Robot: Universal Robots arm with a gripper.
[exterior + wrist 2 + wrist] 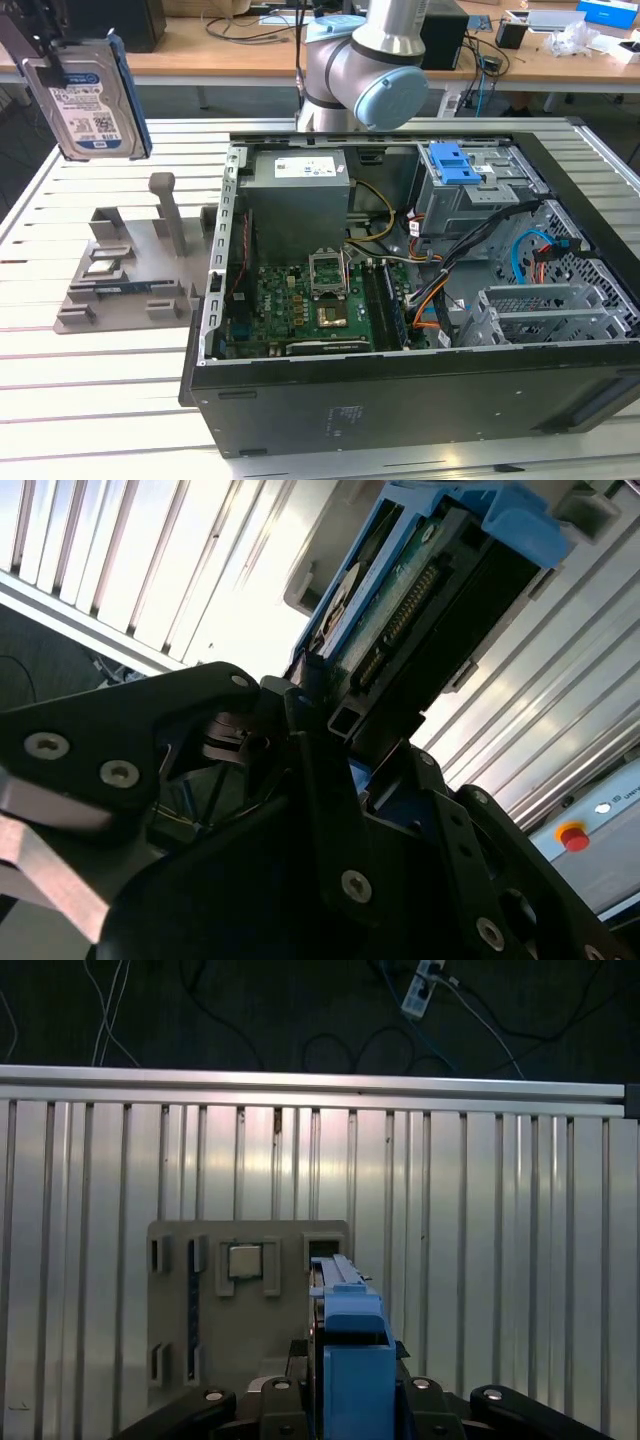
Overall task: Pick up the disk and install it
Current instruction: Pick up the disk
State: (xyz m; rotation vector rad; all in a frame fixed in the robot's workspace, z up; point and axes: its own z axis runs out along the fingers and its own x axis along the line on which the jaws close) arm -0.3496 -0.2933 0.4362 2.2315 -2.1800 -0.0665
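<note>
The disk (92, 98), a silver hard drive with a white-and-blue label and blue side rails, hangs upright in the air at the exterior view's far left. My gripper (55, 58) is shut on its upper end. It hangs above the grey holder fixture (130, 272) on the slatted table. The first wrist view looks down the disk's (346, 1350) blue rail edge, with my gripper (345, 1405) clamped around it and the fixture (180, 1290) below. In the second wrist view the disk's (400, 610) connector side sticks out from between my black fingers (300, 740).
An open computer case (400, 400) lies on the table to the exterior view's right of the fixture. It holds a motherboard (300, 305), a grey power-supply box (298, 195) and a drive cage with a blue latch (455, 162). A chip (244, 1260) sits in the fixture.
</note>
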